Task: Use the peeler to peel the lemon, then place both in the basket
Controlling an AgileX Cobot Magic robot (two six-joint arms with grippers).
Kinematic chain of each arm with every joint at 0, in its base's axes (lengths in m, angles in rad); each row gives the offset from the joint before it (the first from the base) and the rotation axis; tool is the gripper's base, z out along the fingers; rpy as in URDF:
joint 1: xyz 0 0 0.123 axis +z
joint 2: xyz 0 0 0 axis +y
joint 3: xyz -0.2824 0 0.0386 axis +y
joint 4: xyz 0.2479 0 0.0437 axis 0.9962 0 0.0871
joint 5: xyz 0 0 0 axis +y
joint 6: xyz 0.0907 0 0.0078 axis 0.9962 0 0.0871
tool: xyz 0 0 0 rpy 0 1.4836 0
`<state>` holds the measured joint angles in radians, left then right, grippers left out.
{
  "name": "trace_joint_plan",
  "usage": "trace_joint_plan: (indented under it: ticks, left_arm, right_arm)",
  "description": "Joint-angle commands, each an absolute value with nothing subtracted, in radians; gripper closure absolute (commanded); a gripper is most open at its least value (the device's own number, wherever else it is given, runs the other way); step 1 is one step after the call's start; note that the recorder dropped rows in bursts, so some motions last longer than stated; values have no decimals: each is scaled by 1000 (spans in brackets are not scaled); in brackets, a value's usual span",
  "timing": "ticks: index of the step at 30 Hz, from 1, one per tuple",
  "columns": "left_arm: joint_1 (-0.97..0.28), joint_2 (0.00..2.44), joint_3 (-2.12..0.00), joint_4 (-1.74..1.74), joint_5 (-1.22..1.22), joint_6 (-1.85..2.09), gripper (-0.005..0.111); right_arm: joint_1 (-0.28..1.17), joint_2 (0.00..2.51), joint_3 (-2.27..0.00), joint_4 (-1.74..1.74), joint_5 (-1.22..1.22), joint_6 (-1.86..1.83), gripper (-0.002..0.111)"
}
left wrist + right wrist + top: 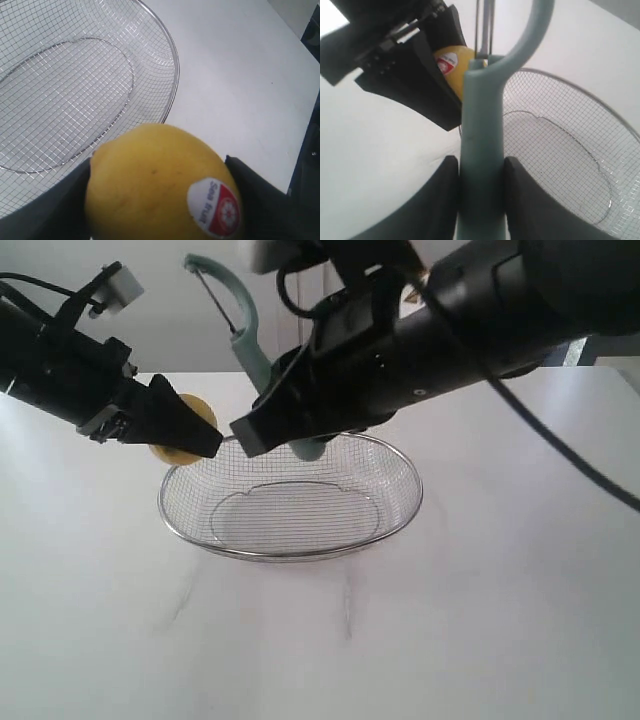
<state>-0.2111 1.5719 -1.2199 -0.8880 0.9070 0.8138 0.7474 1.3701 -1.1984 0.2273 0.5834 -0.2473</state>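
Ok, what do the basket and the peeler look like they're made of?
The basket looks like fine silver wire mesh with a thicker, shiny metal rim, and the white table shows through its grid. The peeler has a smooth, matte, evenly pale teal handle, most likely plastic. Its blade is a thin grey strip, probably metal, though little of it is seen clearly.

Round yellow lemon [160, 182] clamped in the left tool [160, 200]
Dark fingers [257, 200] press its two sides, and a red-and-white sticker [216, 207] faces the camera. Beyond it, an oval silver wire-mesh basket [150, 60] rests on the white tabletop [240, 75].
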Motion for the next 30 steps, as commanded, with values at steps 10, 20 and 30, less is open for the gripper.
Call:
trace_joint_plan:
  ticks: [10, 20, 30]
  left_arm:
    - [-213, 1564, -1216, -925, 995, 849, 107]
    - [-213, 1564, -1216, -1058, 1110, 1131, 107]
    - [-213, 1564, -1216, -1068, 1058, 1131, 107]
  right_arm:
    - [746, 1277, -1169, -201, 642, 63, 108]
    - [746, 1463, -1086, -218, 473, 110, 108]
    - [767, 1537, -1086, -122, 407, 105, 108]
